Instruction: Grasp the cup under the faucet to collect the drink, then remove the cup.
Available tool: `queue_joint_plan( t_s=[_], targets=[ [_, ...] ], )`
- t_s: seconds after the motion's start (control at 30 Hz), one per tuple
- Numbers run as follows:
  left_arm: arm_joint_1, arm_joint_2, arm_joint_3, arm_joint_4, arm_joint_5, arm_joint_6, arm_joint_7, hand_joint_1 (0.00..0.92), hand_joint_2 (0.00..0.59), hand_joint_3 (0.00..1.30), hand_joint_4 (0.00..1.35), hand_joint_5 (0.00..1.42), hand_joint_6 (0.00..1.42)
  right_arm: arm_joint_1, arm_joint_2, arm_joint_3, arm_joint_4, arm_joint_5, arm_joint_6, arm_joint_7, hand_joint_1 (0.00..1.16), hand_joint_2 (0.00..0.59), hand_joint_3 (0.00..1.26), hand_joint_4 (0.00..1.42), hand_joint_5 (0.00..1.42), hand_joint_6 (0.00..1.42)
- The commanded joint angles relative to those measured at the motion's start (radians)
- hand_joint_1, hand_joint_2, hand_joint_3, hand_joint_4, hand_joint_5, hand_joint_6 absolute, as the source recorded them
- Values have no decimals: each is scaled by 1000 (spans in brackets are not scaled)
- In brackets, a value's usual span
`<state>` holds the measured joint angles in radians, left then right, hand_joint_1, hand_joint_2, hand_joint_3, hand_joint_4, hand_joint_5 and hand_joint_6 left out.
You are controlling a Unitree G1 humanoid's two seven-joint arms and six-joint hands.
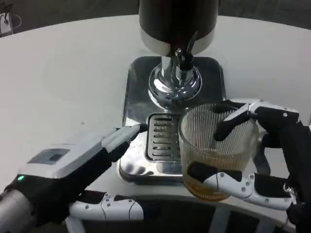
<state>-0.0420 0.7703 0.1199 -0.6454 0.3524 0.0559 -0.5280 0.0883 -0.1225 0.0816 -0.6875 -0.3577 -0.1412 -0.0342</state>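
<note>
Right hand (257, 150) holds the ribbed glass cup (216, 145), fingers wrapped around it; amber drink sits in its bottom. It is held in the air at the drip tray's (160, 138) right edge, before the faucet (182, 60). Left hand (92, 160) holds nothing, fingers extended toward the tray.

From my remote seat this reads as a robot test lab set up as a drinks station. I see a plain white table (63, 63) carrying one drink dispenser (176, 24), dark-bodied with a chrome faucet (181, 63), standing on a polished steel base with a slotted drip tray (161, 138). At the far left edge a cable (7, 22) lies against a dark background.
</note>
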Motion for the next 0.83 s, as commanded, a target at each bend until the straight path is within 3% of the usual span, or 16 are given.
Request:
queue_joint_plan(
  t_s=[0.03, 0.27, 0.83],
  targets=[
    [46, -2, 20, -42, 15, 2, -12, 0, 0, 0, 0, 0, 81, -15, -7, -18, -54, 27, -50, 12, 940, 136, 890, 1115, 1315, 1424],
    [88, -20, 46, -91, 39, 15, -2, 0, 3, 0, 0, 0, 70, 8, -20, -34, -71, 41, -76, 35, 940, 136, 892, 1123, 1315, 1424],
    [114, -37, 47, -125, 67, 29, -12, 0, 6, 0, 0, 0, 44, 29, -40, -69, -101, 80, -95, 67, 940, 136, 892, 1128, 1315, 1424]
  ],
)
